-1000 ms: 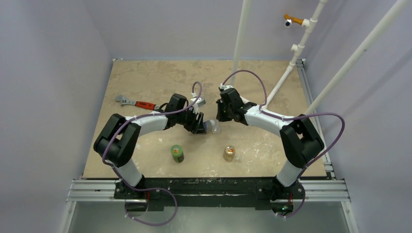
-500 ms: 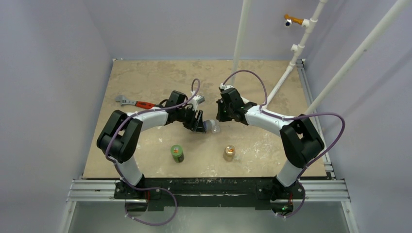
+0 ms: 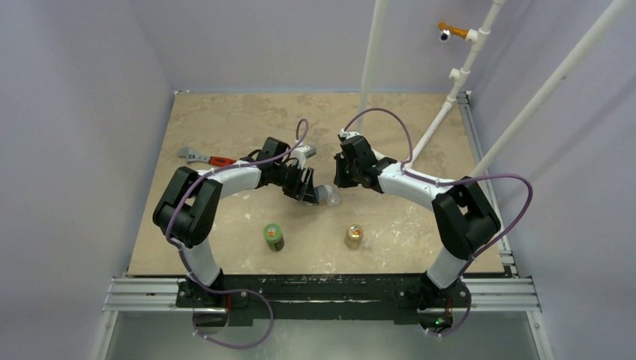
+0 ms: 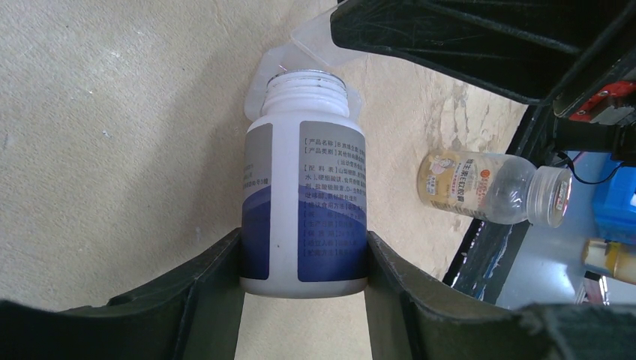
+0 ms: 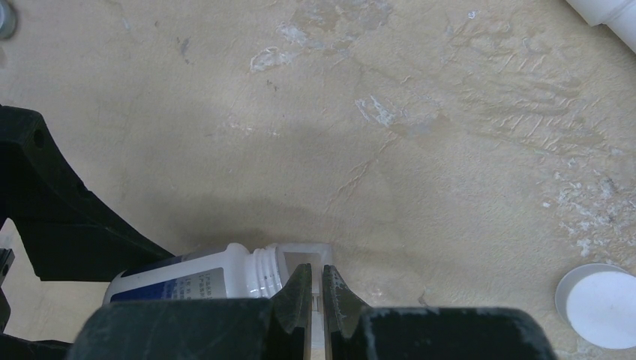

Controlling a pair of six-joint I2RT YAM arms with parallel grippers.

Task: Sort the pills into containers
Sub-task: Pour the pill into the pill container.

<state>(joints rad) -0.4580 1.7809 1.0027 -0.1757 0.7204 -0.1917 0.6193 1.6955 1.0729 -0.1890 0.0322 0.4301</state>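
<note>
Here the bottle [image 4: 304, 195] is held by the left claw [image 4: 304, 238], its long axis aimed at the case [image 4: 307, 41], which lies at the bottle's mouth, pinched by the closed right claw [image 5: 311, 276]; no pills are seen.

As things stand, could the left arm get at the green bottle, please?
Probably not yet: the left gripper is clamped on the open white bottle. Nothing stands between it and the green bottle, so only that load seems in the way.
</note>
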